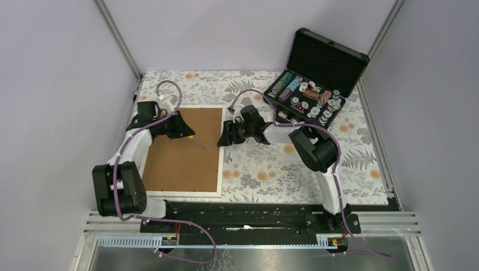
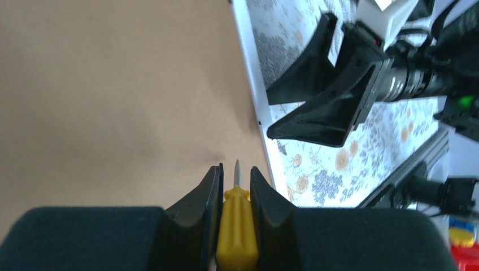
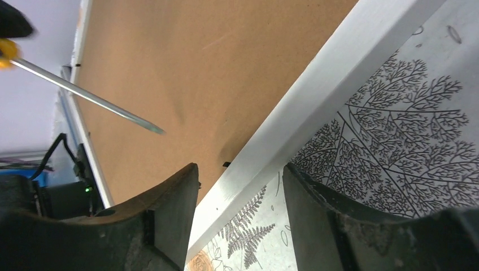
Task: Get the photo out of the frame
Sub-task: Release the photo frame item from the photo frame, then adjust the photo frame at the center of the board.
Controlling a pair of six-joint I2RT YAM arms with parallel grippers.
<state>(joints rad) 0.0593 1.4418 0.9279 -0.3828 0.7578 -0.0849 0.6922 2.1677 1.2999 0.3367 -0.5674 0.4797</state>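
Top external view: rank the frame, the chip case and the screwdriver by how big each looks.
1. Frame, lying back side up: clearly the largest.
2. Chip case, lid open: noticeably smaller.
3. Screwdriver, over the frame's back: by far the smallest.

The left gripper [image 2: 236, 169] points right with jaws nearly closed; the right gripper [image 3: 240, 169] faces it, jaws parted.

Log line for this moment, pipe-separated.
frame: back up | left claw: shut on screwdriver | right claw: open astride frame edge | photo: not visible
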